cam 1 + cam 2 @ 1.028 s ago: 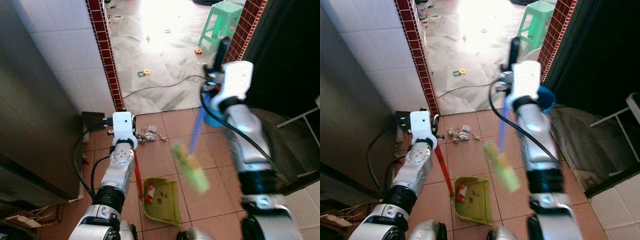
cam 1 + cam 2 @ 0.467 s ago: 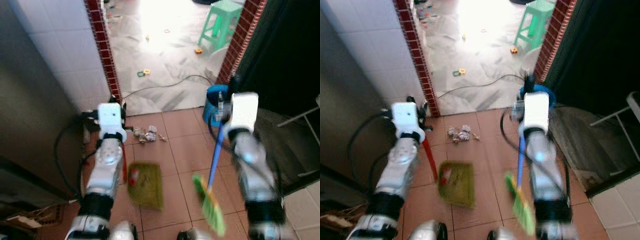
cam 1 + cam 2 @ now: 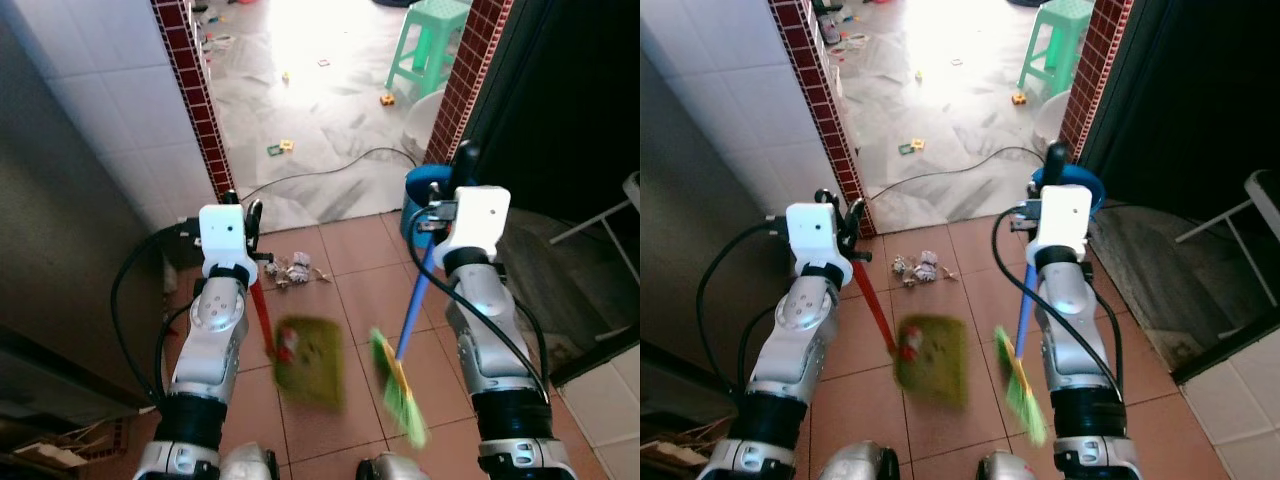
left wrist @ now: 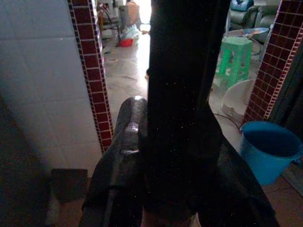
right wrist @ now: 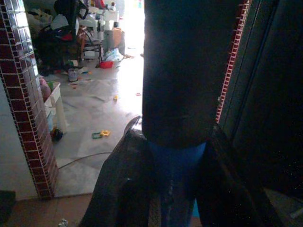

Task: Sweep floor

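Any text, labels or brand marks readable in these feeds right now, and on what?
No readable text anywhere.
The red-and-white item in the dustpan may carry print, but it is too blurred to read.
The broom, blue bucket and green stool show no markings.

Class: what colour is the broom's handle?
Blue; the long thin broom handle shows best in the left eye view.

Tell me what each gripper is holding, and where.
Left gripper grips the dustpan by its red handle top; right gripper grips the broom by its blue handle top.

Head stereo pair down over tiled floor (image 3: 350,290); wrist cameras close, toward doorway.
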Robot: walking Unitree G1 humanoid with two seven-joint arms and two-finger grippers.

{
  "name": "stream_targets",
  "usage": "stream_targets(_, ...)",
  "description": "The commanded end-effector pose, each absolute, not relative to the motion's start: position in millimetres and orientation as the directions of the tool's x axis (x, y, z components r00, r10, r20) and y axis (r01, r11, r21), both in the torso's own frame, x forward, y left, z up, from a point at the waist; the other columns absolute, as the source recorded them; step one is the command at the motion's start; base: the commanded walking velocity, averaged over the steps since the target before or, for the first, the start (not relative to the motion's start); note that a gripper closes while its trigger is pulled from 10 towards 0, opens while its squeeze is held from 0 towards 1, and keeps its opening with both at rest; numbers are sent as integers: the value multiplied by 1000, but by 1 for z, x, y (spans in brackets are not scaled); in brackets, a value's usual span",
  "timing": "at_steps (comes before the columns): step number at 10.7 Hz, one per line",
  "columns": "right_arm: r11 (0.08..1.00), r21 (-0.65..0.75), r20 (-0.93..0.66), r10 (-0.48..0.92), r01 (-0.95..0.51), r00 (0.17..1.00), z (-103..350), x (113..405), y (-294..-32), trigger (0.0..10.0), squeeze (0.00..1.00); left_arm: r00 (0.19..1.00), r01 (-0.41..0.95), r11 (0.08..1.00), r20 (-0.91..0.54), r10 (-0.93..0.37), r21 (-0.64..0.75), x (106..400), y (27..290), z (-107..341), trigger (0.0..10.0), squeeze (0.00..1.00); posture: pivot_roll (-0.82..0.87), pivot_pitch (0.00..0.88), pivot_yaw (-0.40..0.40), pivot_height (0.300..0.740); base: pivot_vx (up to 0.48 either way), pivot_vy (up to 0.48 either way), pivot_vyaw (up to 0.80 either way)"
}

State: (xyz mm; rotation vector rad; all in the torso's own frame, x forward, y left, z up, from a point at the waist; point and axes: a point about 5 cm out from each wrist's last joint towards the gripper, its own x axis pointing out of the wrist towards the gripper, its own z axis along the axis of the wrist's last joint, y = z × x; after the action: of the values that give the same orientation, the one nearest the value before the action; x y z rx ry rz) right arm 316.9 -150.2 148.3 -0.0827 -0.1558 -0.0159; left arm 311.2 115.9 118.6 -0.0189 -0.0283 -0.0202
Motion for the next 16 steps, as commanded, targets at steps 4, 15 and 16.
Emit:
stream_targets(4, 995, -96, 181, 12, 6, 983, 152, 317, -147, 10000, 0, 995, 44, 999, 86, -41, -24, 312, 112, 135, 10000, 0, -25, 26, 48, 740, 0, -363, 0)
stream_targets(15, 992, -123, 178, 23, -1, 984, 150, 318, -149, 10000, 0, 997, -40, 999, 62, 41, -14, 315, 124, 133, 10000, 0, -24, 6, 46, 740, 0, -283, 0)
stream_targets(16, 992, -123, 181, 23, 0, 983, 151, 318, -149, 10000, 0, 997, -62, 997, 39, 63, -42, 316, 129, 130, 10000, 0, -24, 6, 46, 740, 0, 0, 0)
